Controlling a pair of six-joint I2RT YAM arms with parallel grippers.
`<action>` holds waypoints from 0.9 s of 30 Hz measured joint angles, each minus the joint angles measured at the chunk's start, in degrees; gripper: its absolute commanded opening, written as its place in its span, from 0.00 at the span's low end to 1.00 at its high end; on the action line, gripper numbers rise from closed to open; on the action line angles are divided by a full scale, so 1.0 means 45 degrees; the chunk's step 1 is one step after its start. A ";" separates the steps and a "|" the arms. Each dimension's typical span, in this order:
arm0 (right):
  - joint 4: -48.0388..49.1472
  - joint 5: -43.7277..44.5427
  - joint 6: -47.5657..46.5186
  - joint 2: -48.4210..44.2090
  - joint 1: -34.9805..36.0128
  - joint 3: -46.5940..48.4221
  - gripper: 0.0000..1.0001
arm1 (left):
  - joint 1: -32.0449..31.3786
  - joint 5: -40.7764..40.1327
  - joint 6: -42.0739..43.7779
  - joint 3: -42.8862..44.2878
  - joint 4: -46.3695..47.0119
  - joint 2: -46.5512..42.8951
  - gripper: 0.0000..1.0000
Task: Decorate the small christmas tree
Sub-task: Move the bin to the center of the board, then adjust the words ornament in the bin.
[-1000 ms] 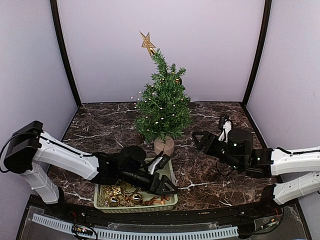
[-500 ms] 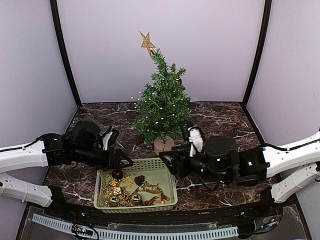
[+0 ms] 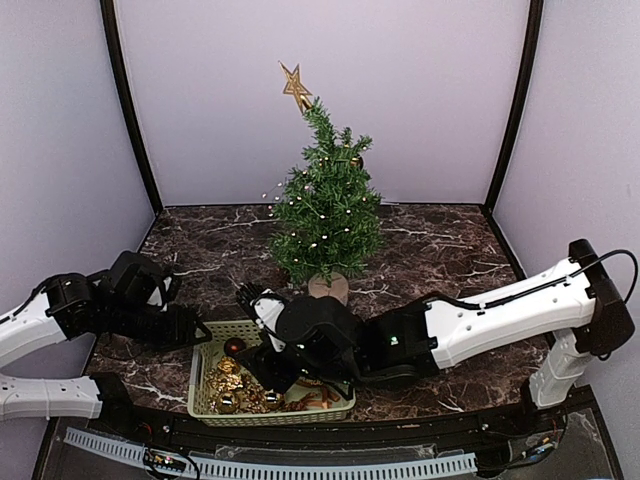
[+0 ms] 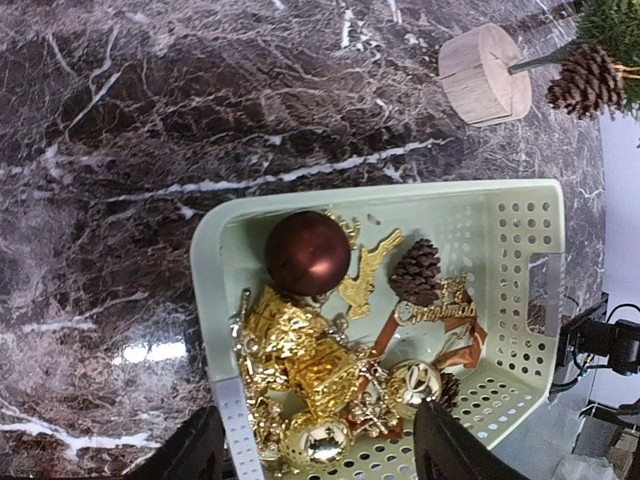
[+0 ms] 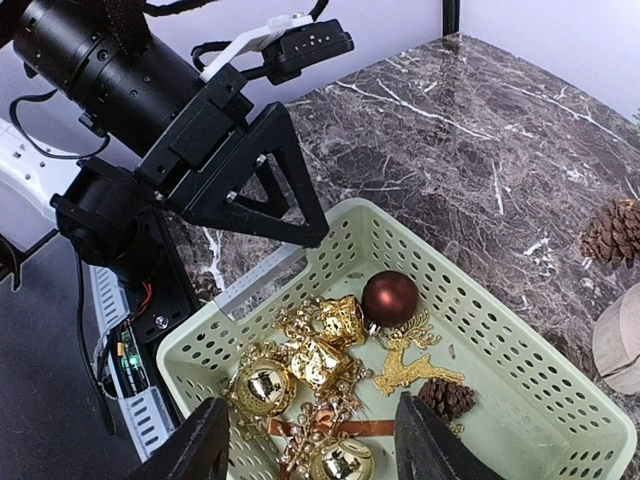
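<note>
You were at the picking step. Your right gripper (image 5: 315, 445) hung spread and empty above the pale-green perforated plastic basket (image 5: 500, 330), and your left gripper (image 4: 320, 455) was likewise spread and empty over its left end. The next move, as I judged it, called for lowering onto one piece, perhaps the glossy dark-red ball ornament (image 5: 389, 297), and pinching it. The small dark-green bristly christmas tree (image 3: 327, 210) stood just behind the basket, its long axis upright and its tip pointing up.

Soft, even light is falling from above, keeping shadows faint and short around the basket (image 3: 270, 416). The polished marble desk (image 4: 120, 120) is throwing back a white glare patch in the left wrist view, and the gold ornaments (image 4: 300, 365) and red ball (image 4: 307, 252) are glinting. Tiny lights are glowing on the tree (image 3: 327, 215). All three views are showing sharp.
</note>
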 measured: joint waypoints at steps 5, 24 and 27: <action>-0.0763 -0.0301 0.0015 0.0782 -0.0121 0.0724 0.57 | 0.0024 0.0306 -0.0457 -0.1064 -0.0219 -0.0204 0.66; -0.2327 -0.2438 -0.0029 0.2433 -0.1180 0.1953 0.57 | 0.0024 0.0636 0.0044 -0.3128 0.2497 0.0282 0.05; -0.2297 -0.2448 -0.0228 0.2735 -0.1248 0.2633 0.57 | 0.0024 0.0471 0.0471 -0.3128 0.2778 0.0209 0.04</action>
